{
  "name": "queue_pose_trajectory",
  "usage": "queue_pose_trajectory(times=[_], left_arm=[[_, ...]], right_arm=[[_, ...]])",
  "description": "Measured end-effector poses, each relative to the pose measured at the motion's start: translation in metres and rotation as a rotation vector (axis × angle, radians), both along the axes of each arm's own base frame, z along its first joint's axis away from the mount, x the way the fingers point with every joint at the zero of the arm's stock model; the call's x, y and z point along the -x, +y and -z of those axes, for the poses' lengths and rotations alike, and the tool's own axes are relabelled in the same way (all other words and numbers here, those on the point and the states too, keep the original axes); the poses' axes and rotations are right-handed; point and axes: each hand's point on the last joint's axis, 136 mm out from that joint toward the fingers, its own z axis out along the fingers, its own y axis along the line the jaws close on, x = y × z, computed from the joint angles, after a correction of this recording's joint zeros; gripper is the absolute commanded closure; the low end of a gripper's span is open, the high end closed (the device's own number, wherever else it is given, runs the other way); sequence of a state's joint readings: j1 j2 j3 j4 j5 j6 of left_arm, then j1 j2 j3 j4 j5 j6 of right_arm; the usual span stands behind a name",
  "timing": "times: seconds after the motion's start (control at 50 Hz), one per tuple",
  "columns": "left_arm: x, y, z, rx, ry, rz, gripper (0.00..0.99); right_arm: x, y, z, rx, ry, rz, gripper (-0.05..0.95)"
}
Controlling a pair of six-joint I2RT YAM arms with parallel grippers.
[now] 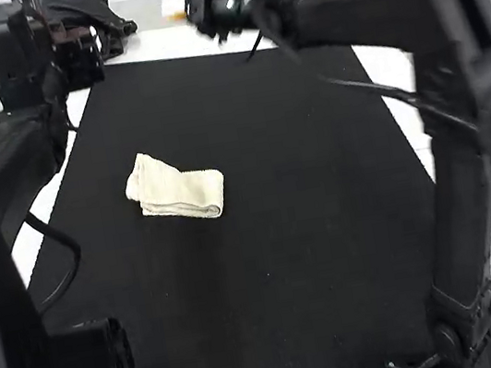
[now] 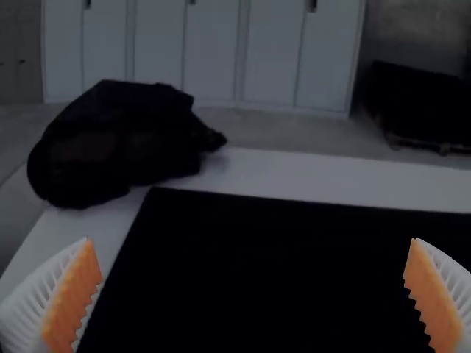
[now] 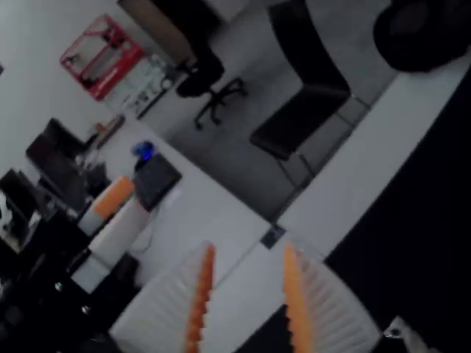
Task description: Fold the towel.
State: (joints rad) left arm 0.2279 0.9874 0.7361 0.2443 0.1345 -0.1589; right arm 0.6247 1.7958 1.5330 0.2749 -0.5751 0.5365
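We see the towel (image 1: 177,193), a compact folded bundle, on the left arm's half of the black mat (image 1: 303,250), its long axis running roughly crosswise. It lies nearer the arm bases than either the left gripper (image 2: 251,239), fingers spread wide, or the right gripper (image 3: 250,246), fingers parted more narrowly; we judge the left arm better placed.

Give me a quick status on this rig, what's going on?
Nothing is being handled right now. The towel lies folded into a small bundle on the black mat, its left end in the high view flaring a bit. The left gripper is wide open and empty, the right gripper open more narrowly, also empty. Both are away from the towel.
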Motion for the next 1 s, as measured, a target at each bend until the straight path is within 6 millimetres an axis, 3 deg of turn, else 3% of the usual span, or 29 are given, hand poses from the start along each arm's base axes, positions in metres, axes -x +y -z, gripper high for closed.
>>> queue_pose_trajectory(times=[0.06,0.24,0.38,0.56,0.8,0.9,1.0], left_arm=[[0.006,-0.005,-0.015,-0.006,-0.031,0.01,0.033],[0.031,-0.019,-0.065,-0.015,-0.133,0.032,0.033],[0.053,-0.028,-0.089,-0.013,-0.188,0.047,0.033],[0.082,-0.036,-0.109,-0.018,-0.26,0.058,0.033],[0.132,-0.048,-0.135,-0.035,-0.401,0.078,0.033],[0.156,-0.052,-0.143,-0.046,-0.466,0.079,0.033],[0.18,-0.055,-0.147,-0.057,-0.536,0.08,0.033]], right_arm=[[0.004,-0.016,-0.023,-0.013,-0.028,0.025,-0.02],[0.011,-0.068,-0.083,-0.058,-0.123,0.115,-0.02],[0.023,-0.115,-0.106,-0.069,-0.172,0.191,-0.02],[0.056,-0.173,-0.126,-0.087,-0.236,0.284,-0.02],[0.13,-0.244,-0.163,-0.152,-0.436,0.422,-0.02],[0.182,-0.272,-0.185,-0.203,-0.582,0.488,-0.02],[0.236,-0.29,-0.194,-0.236,-0.716,0.54,-0.02]])
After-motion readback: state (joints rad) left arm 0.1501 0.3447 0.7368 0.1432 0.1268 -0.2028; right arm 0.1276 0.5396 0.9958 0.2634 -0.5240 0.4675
